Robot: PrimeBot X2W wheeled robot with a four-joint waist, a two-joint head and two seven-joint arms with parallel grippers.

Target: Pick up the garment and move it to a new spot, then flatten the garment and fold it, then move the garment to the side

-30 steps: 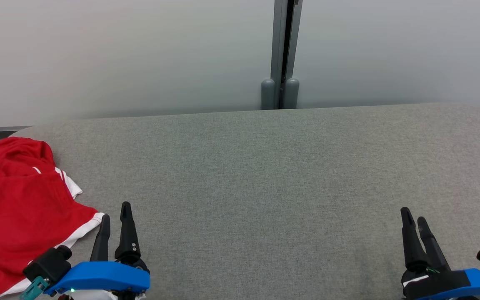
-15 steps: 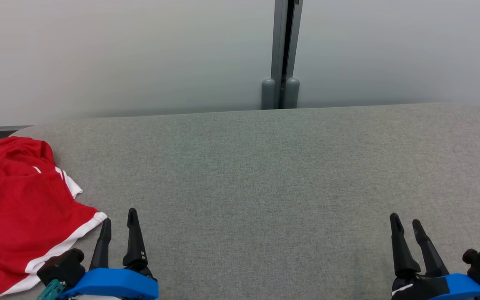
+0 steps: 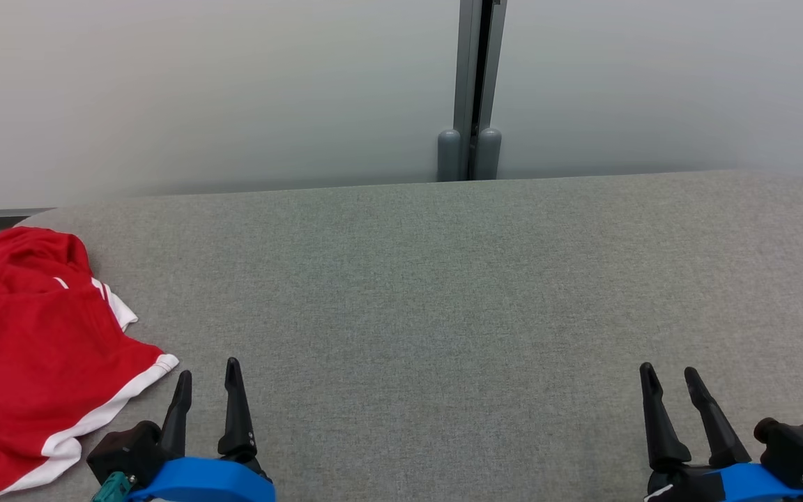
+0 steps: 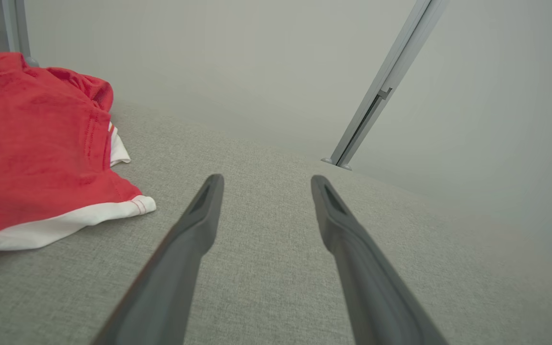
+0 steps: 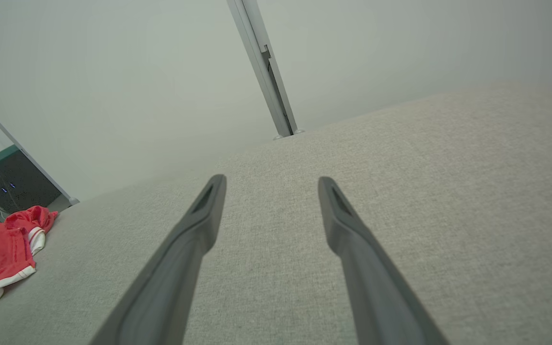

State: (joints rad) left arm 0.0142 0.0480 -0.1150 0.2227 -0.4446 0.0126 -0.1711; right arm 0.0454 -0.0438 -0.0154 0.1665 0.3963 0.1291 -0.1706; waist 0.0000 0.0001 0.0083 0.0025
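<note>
Just left of the left jaws, red garment, untouched, both jaws wide, empty.

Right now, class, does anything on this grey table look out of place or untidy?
Yes: the red garment lies crumpled at the table's left end, bunched rather than flat, its white trim curling. Nothing else stands out.

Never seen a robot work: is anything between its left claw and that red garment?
Nothing visible is. The open left gripper sits just right of the red garment, with only bare grey surface between them.
</note>
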